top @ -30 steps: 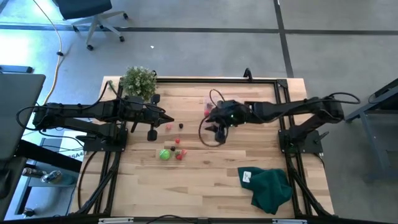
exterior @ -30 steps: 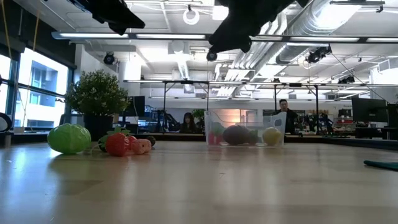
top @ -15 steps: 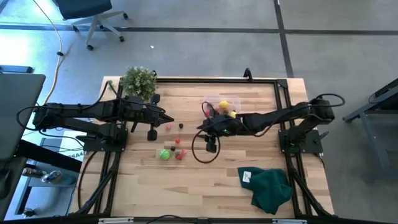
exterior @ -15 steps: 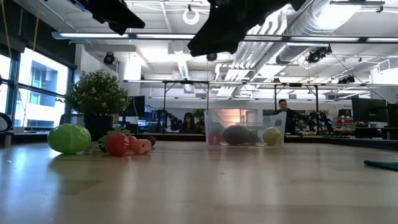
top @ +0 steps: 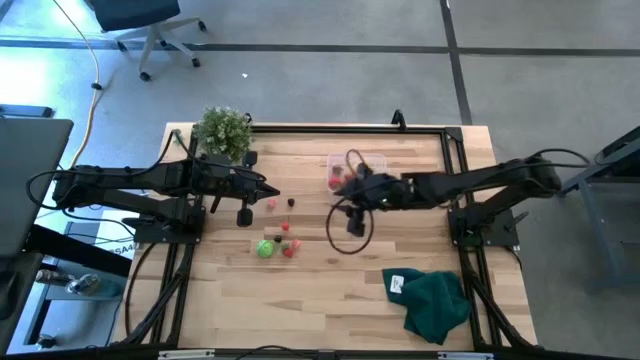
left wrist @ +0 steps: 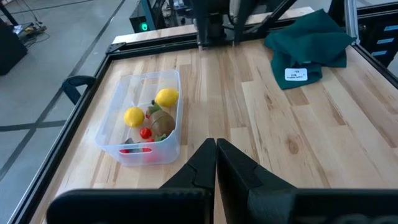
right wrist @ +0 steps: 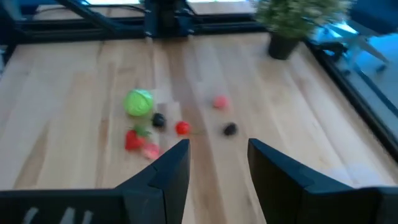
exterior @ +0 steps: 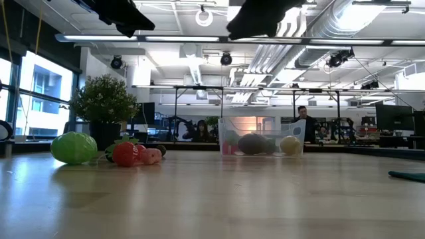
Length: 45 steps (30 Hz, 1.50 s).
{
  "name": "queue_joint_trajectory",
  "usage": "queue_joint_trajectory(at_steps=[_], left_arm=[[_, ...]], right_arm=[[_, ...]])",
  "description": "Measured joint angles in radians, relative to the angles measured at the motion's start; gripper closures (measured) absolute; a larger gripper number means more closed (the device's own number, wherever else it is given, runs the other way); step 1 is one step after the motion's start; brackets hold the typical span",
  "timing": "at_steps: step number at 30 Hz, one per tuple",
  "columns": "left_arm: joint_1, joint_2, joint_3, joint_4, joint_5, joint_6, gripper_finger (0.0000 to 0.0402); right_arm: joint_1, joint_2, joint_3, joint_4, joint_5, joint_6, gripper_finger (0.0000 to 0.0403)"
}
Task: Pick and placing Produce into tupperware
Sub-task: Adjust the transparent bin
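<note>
The tupperware, a clear tub on the table's far middle, holds two yellow pieces, a brown one and red ones. In the high view my right gripper hangs above the tub's near side. Its fingers are open with nothing between them. Loose produce lies on the wood to the left of it: a green ball, red pieces, a pink one and dark ones. My left gripper is shut and held above the table at the left, touching nothing.
A potted plant stands at the far left corner. A dark green cloth lies at the near right. Bare wood stretches along the table's near side. Black frame rails run along the table's edges.
My right gripper swung from above the tub toward the loose produce on the table's left and near side, baring the tub. It then drew back toward the right and rose, and it hangs over the tub again. The produce and the tub have stayed in place.
</note>
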Motion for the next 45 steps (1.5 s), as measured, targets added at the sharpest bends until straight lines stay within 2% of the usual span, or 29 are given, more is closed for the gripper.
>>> queue_joint_trajectory(at_steps=[5,10,12,20,26,33,45], left_arm=[[0.0,0.0,0.0,-0.001,0.0,0.0,0.0396],[0.0,0.0,0.0,0.0,0.0,0.0,0.0396],[0.0,0.0,0.0,0.0,0.0,0.0,0.0396],[0.0,0.0,0.0,0.0,0.0,0.0,0.0396],[0.0,0.0,0.0,0.0,0.0,0.0,0.0396],[0.0,0.0,0.0,0.0,0.0,0.0,0.0396],[0.0,0.0,0.0,0.0,0.0,0.0,0.0396]], right_arm=[[-0.054,-0.081,0.0,-0.148,0.011,0.104,0.0251],[-0.185,-0.09,0.0,-0.284,0.051,0.285,0.0251],[-0.24,-0.061,0.0,-0.29,0.029,0.293,0.0251],[-0.381,0.163,0.0,-0.277,-0.166,0.289,0.0252],[-0.372,0.27,0.0,-0.236,-0.239,0.287,0.0267],[-0.327,0.272,0.0,-0.246,-0.195,0.289,0.029],[-0.326,0.285,0.0,-0.218,-0.155,0.306,0.0291]])
